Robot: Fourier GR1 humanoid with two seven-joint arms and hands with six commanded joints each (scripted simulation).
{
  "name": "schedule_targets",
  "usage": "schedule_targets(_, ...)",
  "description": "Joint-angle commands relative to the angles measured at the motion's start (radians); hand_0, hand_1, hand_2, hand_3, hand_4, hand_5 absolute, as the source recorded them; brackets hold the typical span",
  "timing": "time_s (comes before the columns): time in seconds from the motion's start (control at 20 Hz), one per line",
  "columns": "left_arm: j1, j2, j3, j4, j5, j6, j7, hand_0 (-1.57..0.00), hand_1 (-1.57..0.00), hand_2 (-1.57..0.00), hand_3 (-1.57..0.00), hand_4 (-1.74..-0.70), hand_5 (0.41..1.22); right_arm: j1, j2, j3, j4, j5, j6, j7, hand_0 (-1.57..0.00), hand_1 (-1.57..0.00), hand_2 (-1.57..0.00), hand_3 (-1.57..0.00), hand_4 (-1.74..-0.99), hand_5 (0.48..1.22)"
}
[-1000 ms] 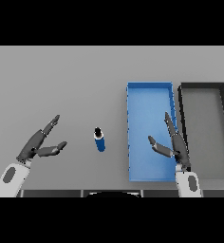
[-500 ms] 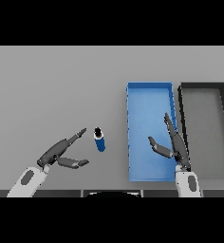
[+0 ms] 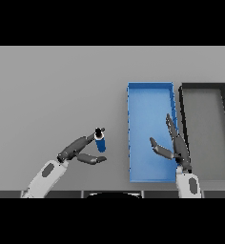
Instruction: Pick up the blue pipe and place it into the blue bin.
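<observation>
Bench (image 3: 52, 86): grey.
Pipe (image 3: 100, 141): blue, upright.
Left hand (image 3: 78, 150): spread, fingertips around pipe, not yet touching.
Right hand (image 3: 174, 147): spread over blue bin (image 3: 148, 102).

Open tabletop (image 3: 62, 90) is lying between my left hand (image 3: 78, 151) and the blue bin (image 3: 150, 102). My right hand (image 3: 174, 147) is hovering over the bin's near end, possibly crowding entry there.

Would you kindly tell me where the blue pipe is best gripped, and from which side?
Probably around its blue middle, below the dark cap. The blue pipe stands upright on the table, so a side pinch suits it. Come from its left, where the left robot hand is already open beside it.
</observation>
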Motion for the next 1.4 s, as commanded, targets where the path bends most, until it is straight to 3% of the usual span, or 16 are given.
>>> schedule_targets(0.0, -0.018, -0.019, -0.006, 0.022, -0.020, 0.011, -0.005, 0.00, 0.00, 0.00, 0.00, -1.11, 0.444, 0.000, -0.005, -0.006, 0.001, -0.009, 0.005, -0.003, 0.00, 0.00, 0.00, 0.00, -1.274, 0.603)
schedule_targets(0.15, -0.050, -0.059, -0.021, 0.076, -0.062, 0.028, -0.052, 0.00, 0.00, 0.00, 0.00, -1.07, 0.445, 0.005, -0.007, -0.005, -0.006, 0.001, 0.000, -0.005, 0.00, 0.00, 0.00, 0.00, -1.267, 0.598)
schedule_targets(0.3, -0.072, -0.111, -0.010, 0.107, -0.019, 0.010, -0.077, 0.00, 0.00, -0.02, -0.02, -1.11, 0.507, 0.008, -0.015, -0.009, -0.014, -0.008, 0.008, 0.000, 0.00, 0.00, 0.00, 0.00, -1.267, 0.600)
schedule_targets(0.4, -0.062, -0.145, 0.005, 0.122, 0.013, 0.018, -0.087, -0.02, -0.16, -0.29, -0.26, -1.21, 0.607, 0.010, -0.013, -0.007, -0.008, -0.006, 0.009, 0.000, 0.00, 0.00, 0.00, 0.00, -1.261, 0.600)
schedule_targets(0.45, -0.061, -0.164, 0.012, 0.135, 0.031, 0.019, -0.086, -0.19, -0.35, -0.48, -0.52, -1.25, 0.730, 0.012, -0.013, -0.005, -0.009, -0.003, 0.009, -0.004, 0.00, 0.00, 0.00, 0.00, -1.260, 0.600)
schedule_targets(0.55, -0.061, -0.178, 0.028, 0.148, 0.037, 0.040, -0.091, -0.67, -0.79, -0.87, -0.88, -1.42, 0.906, 0.003, -0.018, -0.009, -0.014, -0.005, 0.008, 0.005, 0.00, 0.00, 0.00, 0.00, -1.259, 0.605)
schedule_targets(0.65, -0.055, -0.204, 0.021, 0.161, 0.032, 0.046, -0.113, -0.99, -1.07, -1.12, -1.10, -1.53, 1.020, -0.014, -0.006, -0.002, -0.001, -0.004, 0.006, 0.019, 0.00, 0.00, 0.00, 0.00, -1.262, 0.611)
schedule_targets(0.75, -0.050, -0.203, 0.003, 0.144, 0.005, 0.073, -0.119, -1.20, -1.25, -1.29, -1.21, -1.60, 1.092, -0.013, -0.013, -0.012, -0.004, -0.006, 0.002, 0.010, 0.00, 0.00, 0.00, 0.00, -1.260, 0.614)
schedule_targets(0.9, -0.045, -0.204, -0.014, 0.127, -0.024, 0.100, -0.160, -1.38, -1.41, -1.42, -1.34, -1.67, 1.155, -0.024, -0.016, -0.008, 0.004, 0.003, 0.004, 0.015, 0.00, 0.00, 0.00, 0.00, -1.252, 0.619)
schedule_targets(1.1, -0.056, -0.204, -0.017, 0.039, -0.003, 0.102, -0.191, -1.49, -1.50, -1.51, -1.42, -1.71, 1.194, 0.005, -0.006, 0.002, -0.015, 0.013, -0.004, 0.000, 0.00, 0.00, 0.00, 0.00, -1.248, 0.627)
schedule_targets(1.35, -0.098, -0.209, -0.031, -0.063, 0.027, 0.080, -0.136, -1.55, -1.55, -1.55, -1.44, -1.72, 1.212, -0.009, -0.016, 0.002, 0.000, 0.027, -0.002, 0.005, 0.00, 0.00, 0.00, 0.00, -1.219, 0.634)
